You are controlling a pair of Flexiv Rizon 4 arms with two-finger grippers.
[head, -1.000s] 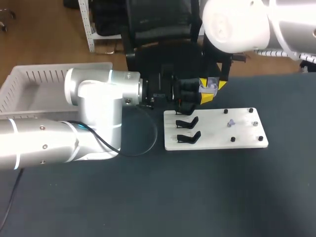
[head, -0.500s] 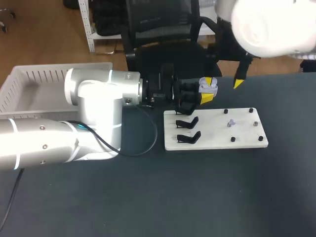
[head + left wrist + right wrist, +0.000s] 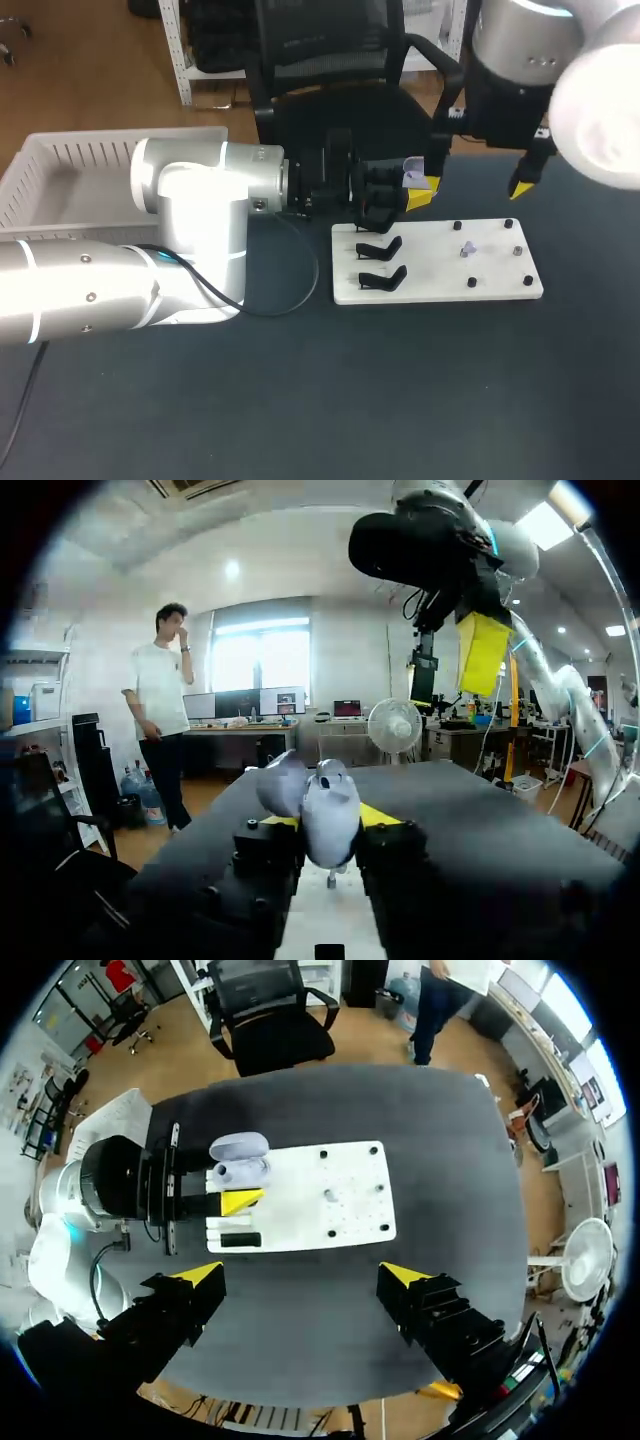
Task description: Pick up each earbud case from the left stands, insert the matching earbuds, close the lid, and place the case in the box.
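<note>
My left gripper (image 3: pixel 417 192) reaches in level over the table's far side, shut on a lavender earbud case (image 3: pixel 414 173) just behind the white board (image 3: pixel 500 283). In the left wrist view the case (image 3: pixel 327 815) sits between the yellow tips, and its lid looks raised. High above the board's far edge, my right gripper (image 3: pixel 480 185) hangs wide open and holds nothing. Its wrist view looks straight down past the gripper (image 3: pixel 300 1276) at the case (image 3: pixel 240 1160) and board (image 3: pixel 300 1222). Two black stands (image 3: pixel 381 262) occupy the board's left end. A small pale earbud (image 3: pixel 467 248) lies among the board's pegs.
A white slatted basket (image 3: pixel 60 165) sits at the table's far left, behind my left arm. Short black pegs (image 3: pixel 471 283) stick up from the right half of the board. Dark tabletop spreads in front of the board.
My right gripper let go at the case, opened wide and lifted up and to the right. The left gripper kept still with the case.
</note>
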